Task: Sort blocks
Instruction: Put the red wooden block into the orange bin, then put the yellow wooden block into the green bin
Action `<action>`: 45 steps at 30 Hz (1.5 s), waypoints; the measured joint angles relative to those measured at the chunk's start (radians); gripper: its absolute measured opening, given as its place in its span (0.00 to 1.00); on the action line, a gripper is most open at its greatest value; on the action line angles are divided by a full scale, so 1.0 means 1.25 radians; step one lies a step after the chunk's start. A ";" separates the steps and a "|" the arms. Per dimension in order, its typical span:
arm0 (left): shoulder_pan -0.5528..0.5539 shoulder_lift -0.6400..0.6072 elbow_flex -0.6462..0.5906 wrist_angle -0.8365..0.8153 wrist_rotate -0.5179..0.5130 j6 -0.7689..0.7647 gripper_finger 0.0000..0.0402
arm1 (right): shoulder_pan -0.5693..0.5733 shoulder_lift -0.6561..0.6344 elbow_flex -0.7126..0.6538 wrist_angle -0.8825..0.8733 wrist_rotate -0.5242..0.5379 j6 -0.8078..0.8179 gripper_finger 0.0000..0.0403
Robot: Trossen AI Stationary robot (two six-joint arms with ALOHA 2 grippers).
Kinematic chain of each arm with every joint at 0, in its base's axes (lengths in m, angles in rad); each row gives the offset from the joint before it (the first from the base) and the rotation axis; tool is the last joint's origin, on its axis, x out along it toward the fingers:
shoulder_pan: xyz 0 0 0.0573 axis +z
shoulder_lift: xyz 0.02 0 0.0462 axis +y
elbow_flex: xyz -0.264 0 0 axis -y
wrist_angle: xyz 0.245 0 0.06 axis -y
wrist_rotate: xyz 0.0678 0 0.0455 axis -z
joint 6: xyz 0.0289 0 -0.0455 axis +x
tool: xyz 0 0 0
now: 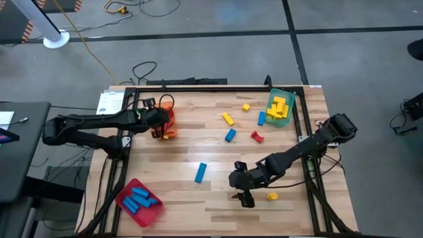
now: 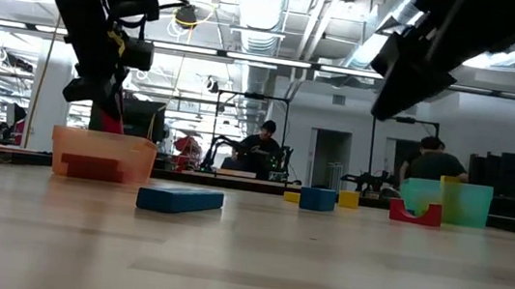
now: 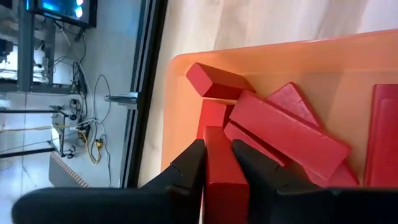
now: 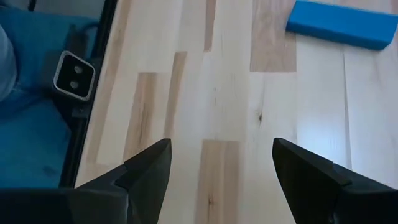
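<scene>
Red block [image 3: 222, 171], stiff and light, sits pinched across its narrow sides in our left gripper [image 3: 217, 163], left of frame; right gripper [image 4: 221, 163] gapes empty.

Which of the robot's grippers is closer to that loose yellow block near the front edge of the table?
Right. The right gripper hangs open just beside the yellow block; the left gripper is far across the table, over the orange tray.

Red blocks [image 3: 292, 127] sit piled in the orange tray, blue ones [image 1: 140, 198] in the red tray, yellow ones [image 1: 278, 106] in the green; several more lie scattered loose on the table.
</scene>
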State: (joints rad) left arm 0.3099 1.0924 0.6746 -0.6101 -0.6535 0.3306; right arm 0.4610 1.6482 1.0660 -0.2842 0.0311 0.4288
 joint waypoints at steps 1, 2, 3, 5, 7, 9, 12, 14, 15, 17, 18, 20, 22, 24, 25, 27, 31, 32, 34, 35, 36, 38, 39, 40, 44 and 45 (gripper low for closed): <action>0.000 0.000 0.000 0.000 0.003 0.000 0.18 | 0.000 0.000 0.000 -0.008 0.000 0.000 0.72; 0.000 0.000 0.000 0.000 0.009 0.000 0.18 | 0.000 0.000 0.000 -0.014 0.000 0.001 0.72; 0.000 0.000 0.000 0.000 0.015 0.000 0.18 | 0.000 0.000 0.000 -0.019 0.000 0.003 0.72; 0.000 0.000 0.000 0.000 0.019 0.000 0.19 | 0.000 0.000 0.000 -0.029 0.000 0.010 0.72; 0.000 0.000 0.000 0.000 0.019 0.000 0.19 | 0.001 0.000 0.000 -0.036 0.000 0.014 0.72; 0.000 0.000 -0.003 0.007 0.021 0.009 0.19 | 0.004 0.000 0.000 -0.045 0.000 0.023 0.72; 0.000 0.000 -0.006 0.004 0.043 0.013 0.21 | 0.011 -0.005 0.000 -0.073 0.000 0.049 0.72; 0.000 0.000 -0.006 0.007 0.047 0.013 0.23 | 0.017 -0.013 0.000 -0.092 0.000 0.072 0.72; 0.000 0.000 -0.006 0.007 0.048 0.013 0.25 | 0.023 -0.020 0.000 -0.108 0.000 0.085 0.72; 0.000 0.000 -0.006 0.007 0.049 0.012 0.30 | 0.033 -0.035 0.000 -0.140 0.000 0.117 0.72; 0.000 0.000 -0.006 0.007 0.049 0.011 0.32 | 0.038 -0.044 0.000 -0.156 0.000 0.135 0.72; 0.000 0.000 -0.006 0.007 0.049 0.008 0.37 | 0.049 -0.061 0.001 -0.198 0.000 0.178 0.72; 0.000 0.000 -0.006 0.007 0.049 0.005 0.42 | 0.062 -0.077 0.001 -0.231 0.000 0.222 0.72; 0.000 0.000 -0.006 0.012 0.050 -0.005 0.46 | 0.078 -0.090 0.001 -0.267 0.000 0.263 0.72; -0.001 0.000 -0.006 0.014 0.050 -0.013 0.47 | 0.088 -0.096 0.001 -0.281 0.000 0.285 0.72; -0.006 0.000 -0.004 0.013 0.057 -0.027 0.49 | 0.114 -0.104 0.001 -0.312 0.000 0.334 0.72; -0.032 0.000 0.018 0.014 0.065 -0.039 0.51 | 0.171 -0.106 0.001 -0.359 0.000 0.438 0.72; -0.041 0.000 0.025 0.016 0.065 -0.042 0.51 | 0.185 -0.106 0.001 -0.368 0.002 0.464 0.72; -0.064 0.000 0.041 0.025 0.066 -0.043 0.51 | 0.215 -0.105 0.001 -0.384 0.023 0.514 0.72; -0.076 0.000 0.048 0.032 0.066 -0.043 0.51 | 0.230 -0.105 0.001 -0.392 0.039 0.537 0.72; -0.090 0.000 0.056 0.039 0.067 -0.043 0.51 | 0.245 -0.105 0.001 -0.400 0.054 0.559 0.72; -0.118 0.000 0.070 0.052 0.067 -0.043 0.51 | 0.269 -0.105 0.001 -0.416 0.085 0.598 0.72; -0.134 0.000 0.077 0.064 0.067 -0.043 0.51 | 0.281 -0.105 0.001 -0.423 0.101 0.616 0.72; -0.150 0.000 0.084 0.076 0.067 -0.043 0.51 | 0.290 -0.105 0.001 -0.427 0.115 0.629 0.72; -0.216 -0.001 0.099 0.114 0.067 -0.031 0.51 | 0.317 -0.094 0.000 -0.462 0.145 0.680 0.72; -0.231 -0.001 0.100 0.123 0.067 -0.028 0.51 | 0.321 -0.086 -0.002 -0.471 0.145 0.690 0.72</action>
State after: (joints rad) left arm 0.0211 1.0916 0.8002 -0.4563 -0.5695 0.2950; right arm 0.8621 1.5403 1.0636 -0.8734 0.2123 1.2909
